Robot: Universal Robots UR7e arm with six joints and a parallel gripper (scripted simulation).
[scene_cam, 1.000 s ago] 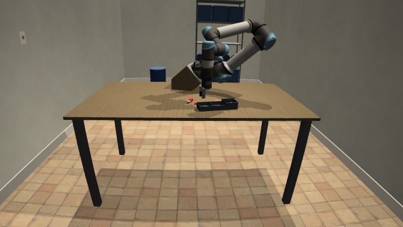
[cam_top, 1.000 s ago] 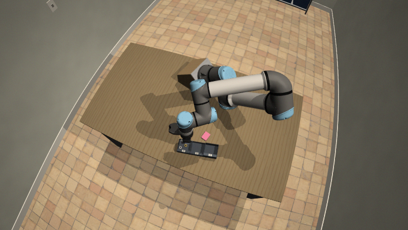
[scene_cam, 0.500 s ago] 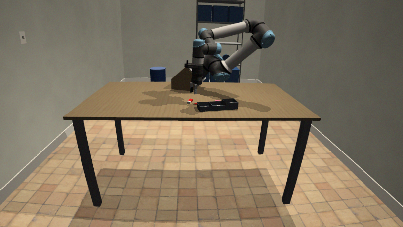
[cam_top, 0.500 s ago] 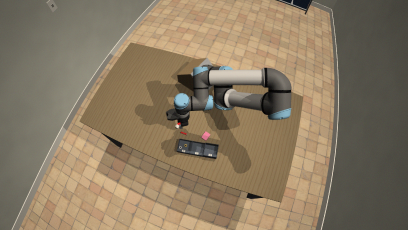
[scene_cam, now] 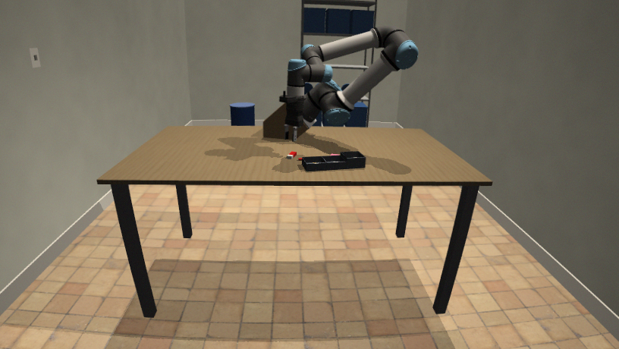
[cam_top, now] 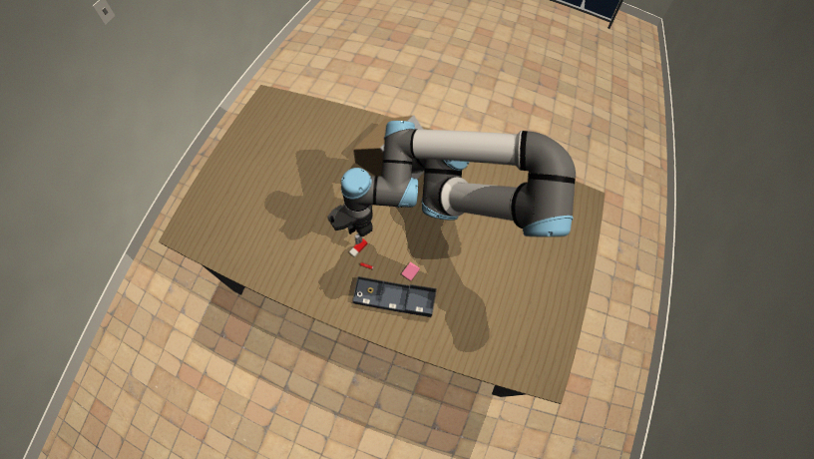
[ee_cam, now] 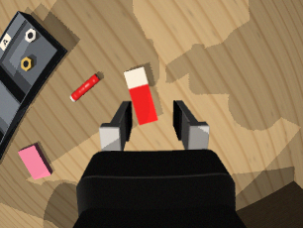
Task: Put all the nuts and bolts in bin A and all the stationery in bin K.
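2 hexagonal nuts (cam_top: 370, 289) (ee_cam: 26, 63), metallic; ring-shaped

Two nuts are lying in the compartment marked A, one silver (cam_top: 359, 293) (ee_cam: 31, 35) and one gold (cam_top: 370, 289) (ee_cam: 26, 63). On the bench (cam_top: 227, 171) (scene_cam: 216, 168) (ee_cam: 198, 25), one red-and-white block (cam_top: 358, 247) (scene_cam: 292, 155) (ee_cam: 141, 96), one slim red stick (cam_top: 366, 265) (scene_cam: 300, 158) (ee_cam: 85, 87) and one pink block (cam_top: 410, 271) (scene_cam: 334, 155) (ee_cam: 35, 162) are resting, making three loose things. Three black bins (cam_top: 393, 296) (scene_cam: 334, 167) (ee_cam: 42, 79) are standing in one row and bearing three white labels (cam_top: 392, 305) (ee_cam: 5, 42), one apiece. Four dark legs (scene_cam: 134, 251) are holding up the bench. Behind it, one blue drum (scene_cam: 243, 114) is standing, and one shelf unit (scene_cam: 339, 3) is carrying three blue boxes (scene_cam: 337, 20) on its upper level; those lower down are partly hidden.
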